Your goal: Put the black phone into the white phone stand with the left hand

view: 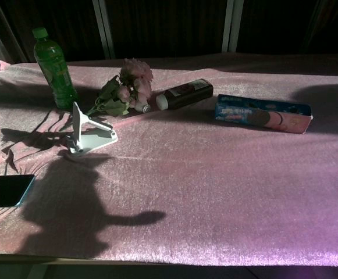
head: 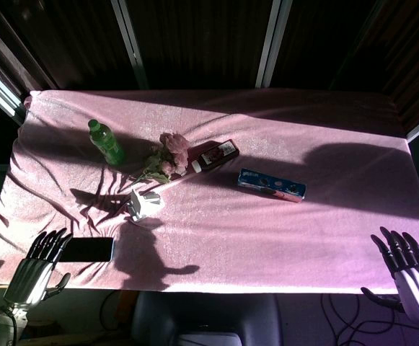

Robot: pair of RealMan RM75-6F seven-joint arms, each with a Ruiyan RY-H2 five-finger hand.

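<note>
A table under a rumpled pink cloth (head: 281, 238) bore a green bottle (head: 106, 142), flowers (head: 167, 155), a dark tube (head: 216, 155), a blue box (head: 271, 184), a white stand (head: 142, 202) and a black phone (head: 88, 250).

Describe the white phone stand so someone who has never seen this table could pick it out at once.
On the pink cloth, look left of centre, just in front of the green bottle and the bunch of pink flowers. The phone stand is there, a flat base with an upright tilted back plate. It is the only white, bare plastic thing; the black phone lies flat nearer the edge.

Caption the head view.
Open left hand beside flat black phone; white plastic phone stand empty on pink cloth.
</note>
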